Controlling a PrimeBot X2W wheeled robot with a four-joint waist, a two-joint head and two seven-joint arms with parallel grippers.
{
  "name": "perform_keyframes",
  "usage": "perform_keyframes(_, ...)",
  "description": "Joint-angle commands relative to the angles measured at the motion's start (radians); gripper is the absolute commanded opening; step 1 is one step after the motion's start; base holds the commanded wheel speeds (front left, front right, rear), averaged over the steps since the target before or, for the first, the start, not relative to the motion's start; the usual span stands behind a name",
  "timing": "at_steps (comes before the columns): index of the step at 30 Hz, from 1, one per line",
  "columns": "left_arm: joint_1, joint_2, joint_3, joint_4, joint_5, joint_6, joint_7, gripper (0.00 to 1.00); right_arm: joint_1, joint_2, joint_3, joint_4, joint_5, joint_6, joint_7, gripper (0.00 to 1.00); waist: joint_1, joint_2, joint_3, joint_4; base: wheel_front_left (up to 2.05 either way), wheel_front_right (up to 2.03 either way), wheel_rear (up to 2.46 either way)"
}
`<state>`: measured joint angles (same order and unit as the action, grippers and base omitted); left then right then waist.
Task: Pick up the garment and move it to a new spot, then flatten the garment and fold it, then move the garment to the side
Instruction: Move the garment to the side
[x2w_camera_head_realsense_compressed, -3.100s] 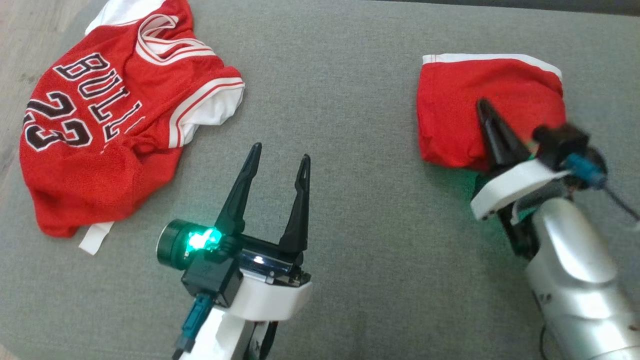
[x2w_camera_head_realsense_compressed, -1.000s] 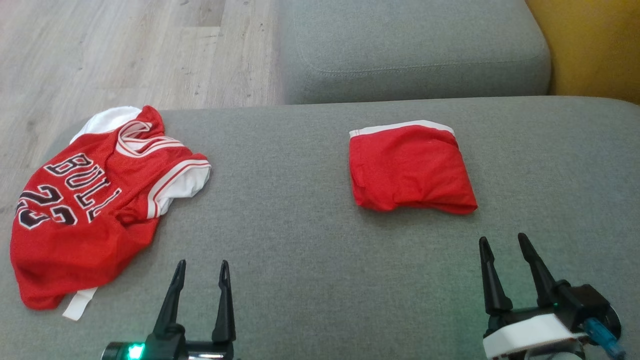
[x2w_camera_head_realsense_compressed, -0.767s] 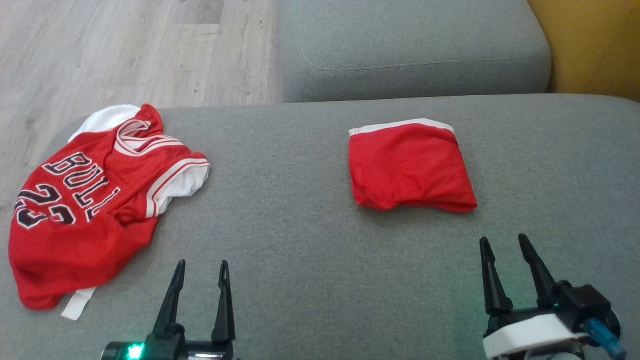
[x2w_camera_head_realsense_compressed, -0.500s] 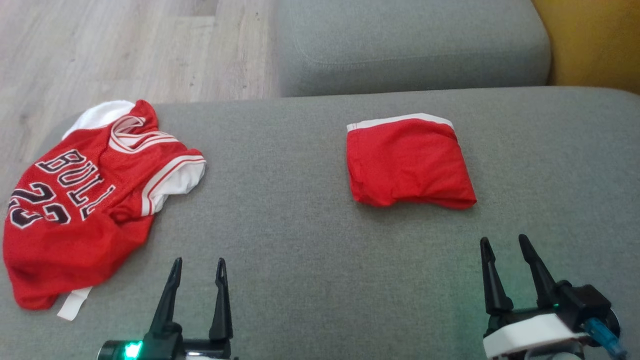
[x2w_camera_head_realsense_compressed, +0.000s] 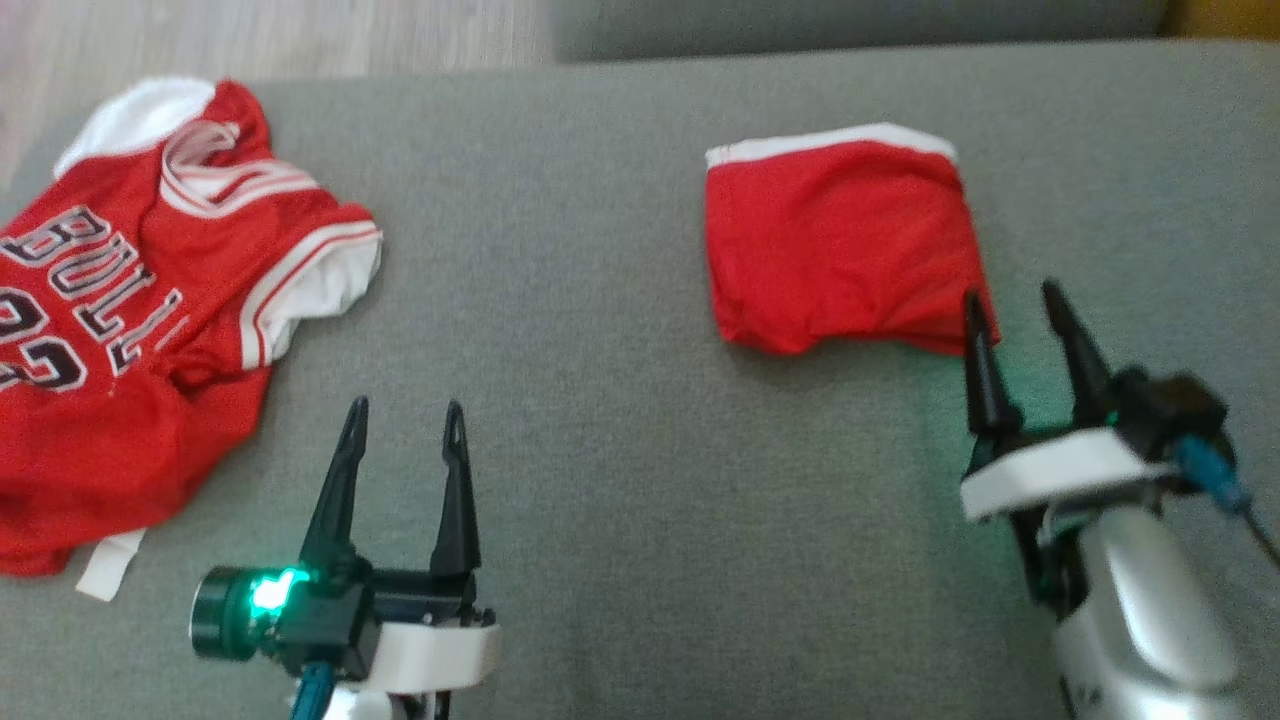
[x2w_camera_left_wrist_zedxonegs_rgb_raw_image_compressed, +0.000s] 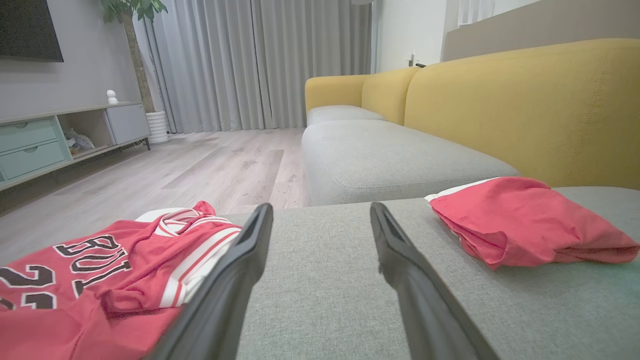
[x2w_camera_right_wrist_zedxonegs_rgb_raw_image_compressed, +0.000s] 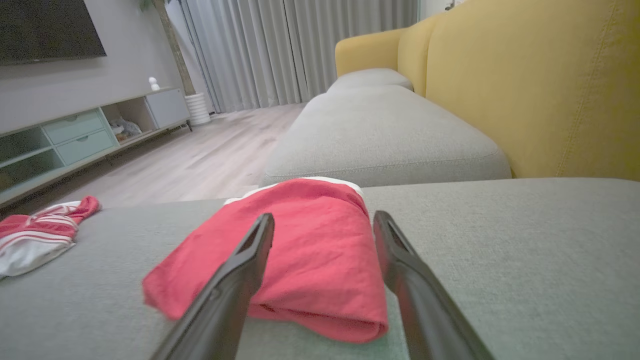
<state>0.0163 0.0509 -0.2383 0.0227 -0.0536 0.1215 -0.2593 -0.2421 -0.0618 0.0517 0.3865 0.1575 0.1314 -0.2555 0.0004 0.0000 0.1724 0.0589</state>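
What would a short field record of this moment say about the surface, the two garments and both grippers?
surface: grey sofa seat
folded red garment: lies folded on the seat, right of centre, white band along its far edge
jersey: red with white trim, crumpled and unfolded, at the seat's left end, lettering facing up
left gripper: open, holding nothing, over bare seat between the two garments
right gripper: open, holding nothing, fingertips at the folded garment's near right corner; contact cannot be told
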Motion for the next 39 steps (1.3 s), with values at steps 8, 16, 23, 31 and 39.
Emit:
perform_keyframes(8,-0.092,-0.001,-0.021,-0.048,-0.019,0.021,-0.002,1.00,-0.285,-0.079,0.029,0.226,0.057,-0.001,0.074,1.00,-0.0004,0.0000,0.125,0.043,0.00,0.00,0.00)
perform_keyframes(16,-0.124,-0.001,-0.054,-0.040,-0.039,0.044,-0.002,1.00,-0.393,-0.083,0.054,0.470,0.110,-0.001,0.189,0.61,-0.0004,0.0000,0.158,0.068,0.00,0.00,0.00)
perform_keyframes(23,-0.124,-0.001,-0.036,-0.038,-0.030,0.044,-0.002,1.00,-0.423,-0.105,0.139,0.491,0.200,-0.001,0.146,0.00,-0.0004,0.0000,0.158,0.006,0.00,0.00,0.00)
perform_keyframes(31,-0.165,-0.001,-0.017,-0.062,-0.005,0.024,-0.002,1.00,-0.452,-0.367,0.270,0.394,0.245,-0.001,0.195,0.00,-0.0004,0.0000,0.251,-0.111,0.00,0.00,0.00)
perform_keyframes(39,-0.268,-0.001,0.001,-0.095,0.032,-0.005,-0.002,1.00,-0.491,-0.713,0.224,0.333,0.276,-0.001,0.199,0.00,-0.0004,0.0000,0.403,-0.152,0.00,0.00,0.00)
